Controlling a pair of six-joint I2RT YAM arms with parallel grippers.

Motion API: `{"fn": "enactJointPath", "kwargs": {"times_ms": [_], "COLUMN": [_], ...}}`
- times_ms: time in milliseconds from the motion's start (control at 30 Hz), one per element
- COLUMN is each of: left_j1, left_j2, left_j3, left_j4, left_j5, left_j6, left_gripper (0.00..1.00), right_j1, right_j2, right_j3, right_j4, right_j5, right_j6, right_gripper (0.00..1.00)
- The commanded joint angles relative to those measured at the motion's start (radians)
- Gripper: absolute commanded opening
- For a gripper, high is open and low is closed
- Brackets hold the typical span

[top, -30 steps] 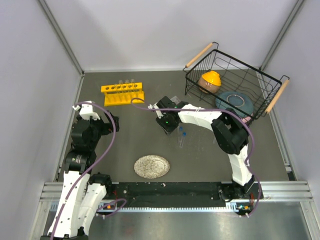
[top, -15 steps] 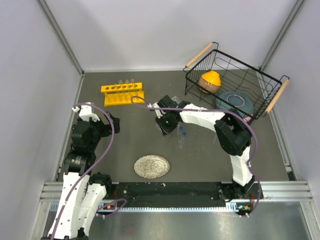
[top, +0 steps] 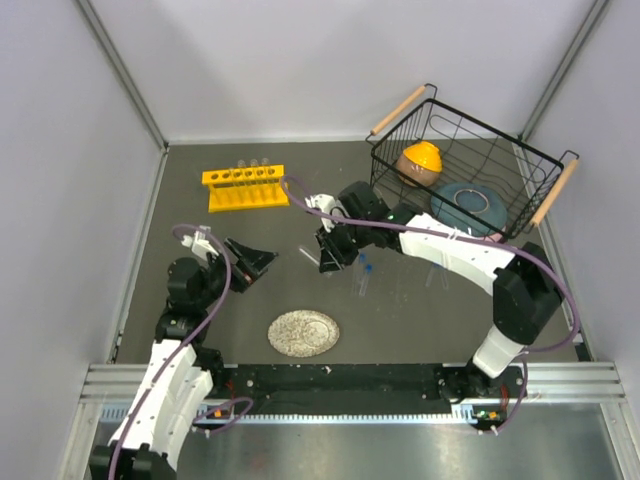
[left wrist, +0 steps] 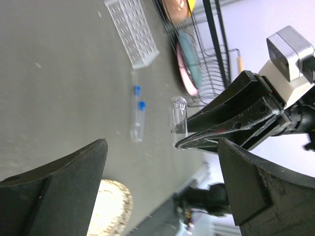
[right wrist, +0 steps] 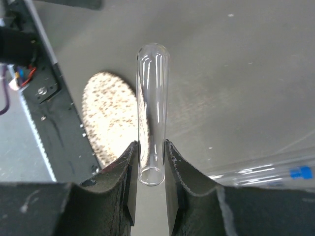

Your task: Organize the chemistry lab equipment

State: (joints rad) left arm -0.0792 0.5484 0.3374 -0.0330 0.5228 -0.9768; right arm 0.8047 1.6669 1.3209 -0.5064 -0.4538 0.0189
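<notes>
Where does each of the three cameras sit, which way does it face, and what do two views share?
Top external: high behind the bases, looking down on the table; both arms show, with left gripper and right gripper.
Left wrist: on the left arm, facing the right gripper, which holds a test tube; its own open fingers frame the view.
Right wrist: looks along its own fingers, shut on that test tube, down at the table.
Shared: both wrist views show the test tube and the speckled plate.
</notes>
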Motion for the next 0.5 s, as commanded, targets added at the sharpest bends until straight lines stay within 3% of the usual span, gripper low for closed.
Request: {"fn": "enactJointPath", "kwargs": {"times_ms": [0, 267, 467], "left_j1": [-0.002, -0.021, -0.056], "left_j2": [0.056, 0.142, 0.165], "left_j3": [-0.069, -0.115, -0.106], "left_j4": [0.396, 0.539, 0.532], "left_j5": [0.184, 0.240, 0.230], "left_j6": [-0.301, -0.407, -0.401], "left_gripper": [0.99, 0.95, 0.79], "right_j1": [0.008, 0.010, 0.031], "right_j2": [-0.075, -0.116, -0.113], "right_j3": [-0.041, -0.063, -0.063], "right_j4": [0.051, 0.057, 0.055], "right_j5": [-0.190, -0.298, -0.310], "right_j6": [-0.014, -0.050, -0.060], "right_gripper": [0.18, 0.19, 0.19]}}
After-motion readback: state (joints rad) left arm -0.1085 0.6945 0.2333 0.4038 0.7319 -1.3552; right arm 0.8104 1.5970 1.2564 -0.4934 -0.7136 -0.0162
